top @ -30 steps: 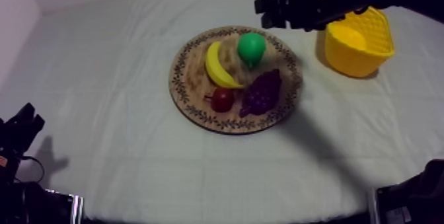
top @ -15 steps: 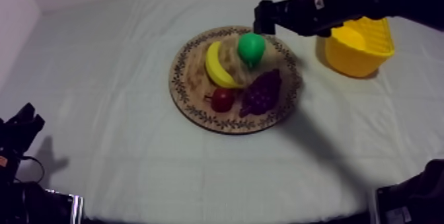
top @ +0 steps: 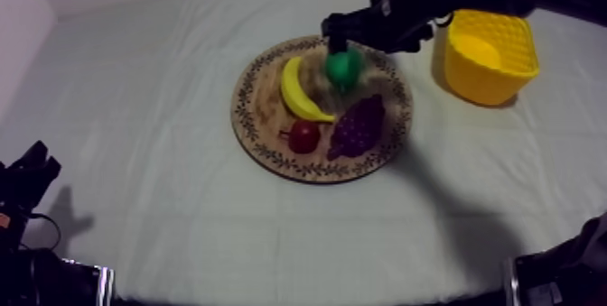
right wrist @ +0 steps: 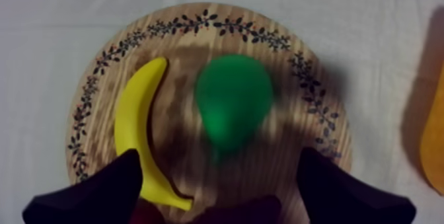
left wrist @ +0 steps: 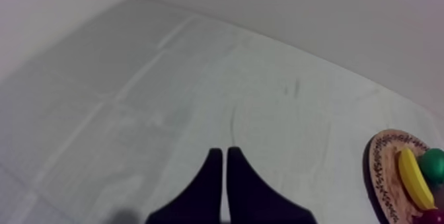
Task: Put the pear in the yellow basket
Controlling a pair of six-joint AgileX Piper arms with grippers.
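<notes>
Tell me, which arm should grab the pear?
Right. The right gripper hangs open just above the pear on the board, and the basket is on that side too. The left gripper sits shut, far from the board.

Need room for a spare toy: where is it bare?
Free: the grey-white cloth between the round wooden board and my left gripper, and in front of the board. Crowded: the board, with my open right gripper over the green pear.
</notes>
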